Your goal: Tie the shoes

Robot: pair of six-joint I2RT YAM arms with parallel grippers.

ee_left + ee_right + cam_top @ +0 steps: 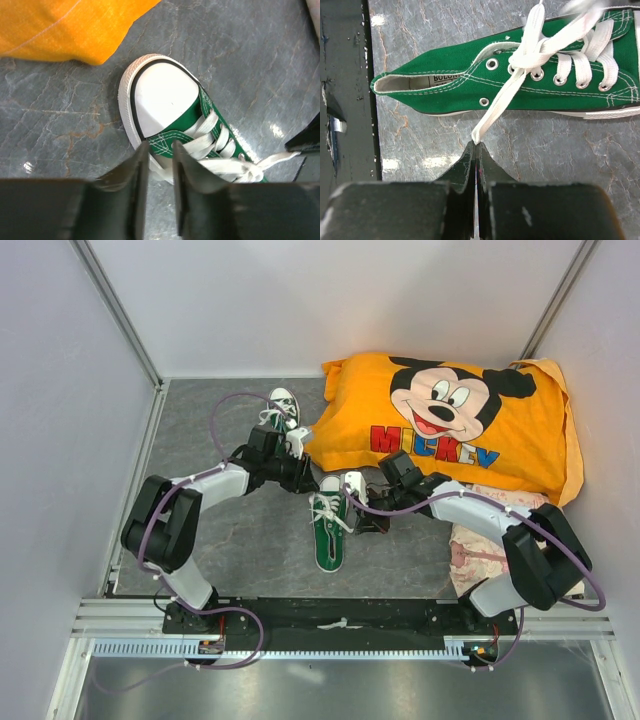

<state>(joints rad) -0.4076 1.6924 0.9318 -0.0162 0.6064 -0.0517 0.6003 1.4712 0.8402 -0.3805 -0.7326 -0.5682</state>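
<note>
- The right gripper sits closest to its wrist camera; its jaws are pressed together on the tip of a white lace, which runs up to a loose knot over the eyelets of the near shoe; this shoe lies on the grey table between the arms
- The left gripper hovers over that shoe's lacing, behind the white toe cap; its fingers stand slightly apart, with nothing visibly clamped
- The second shoe lies further back, beside the orange pillow
- Cinching well probably means a low, steady pull from the right gripper while the left takes the opposite lace end, so the shoe does not slide
- The pillow reads "MICKEY"; the shoe's inner label seems to start "BOLON", the rest hidden
</note>
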